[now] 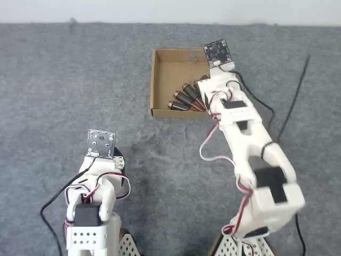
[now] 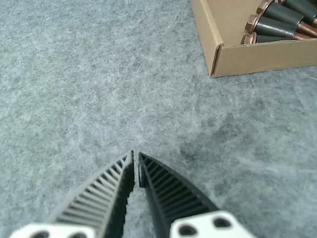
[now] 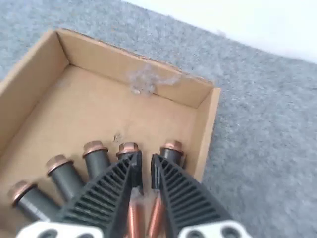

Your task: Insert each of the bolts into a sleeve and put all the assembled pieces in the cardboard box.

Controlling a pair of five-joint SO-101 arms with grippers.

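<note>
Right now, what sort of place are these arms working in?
Probably a robotics test bench: grey felt-like mat, two small desktop arms with loose wiring, one cardboard box of sleeved bolts.

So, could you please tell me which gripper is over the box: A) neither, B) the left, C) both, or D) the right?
D: the right gripper is over the box, just above the pieces lying in it, while the left gripper is over the grey mat, apart from the box.
</note>
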